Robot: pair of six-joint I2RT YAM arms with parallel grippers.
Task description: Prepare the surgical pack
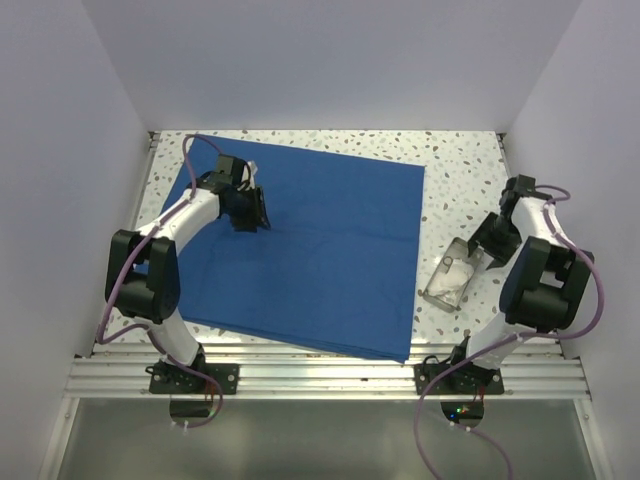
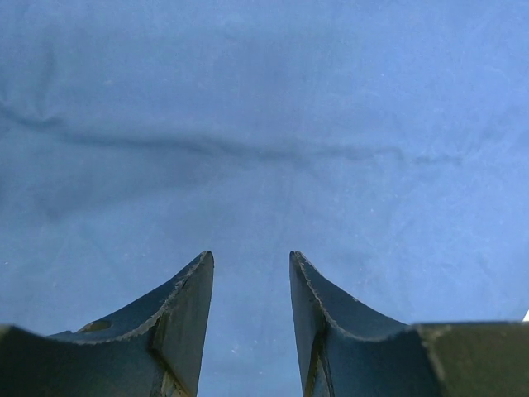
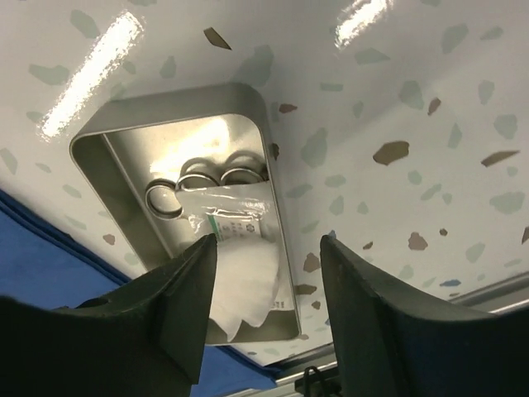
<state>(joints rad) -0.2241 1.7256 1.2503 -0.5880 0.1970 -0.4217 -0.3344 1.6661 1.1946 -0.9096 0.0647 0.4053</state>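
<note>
In the overhead view, the royal-blue drape (image 1: 320,250) brought its near edge right up to the aluminium rail (image 1: 330,375) at the bottom of the frame. It covered most of the speckled table (image 1: 460,170), leaving bare strips on the right and along the top. White walls closed in on the left, right and far sides.

The cloth lay flat, with a faint dark crease running across it in the left wrist view. The small silver tray (image 3: 91,145) sat on the right-hand bare strip, just beside the drape's right edge. It held steel ring-handled instruments (image 3: 207,174), a clear packet (image 3: 235,217) and white gauze (image 3: 248,285).

The right gripper (image 3: 269,238) hung above the tray's right side, jaws parted and gripping nothing. Its left finger overlapped the gauze in its wrist view. Toward the upper left, the left gripper (image 2: 250,258) stood over the drape, released, with only blue cloth showing between its fingers.
</note>
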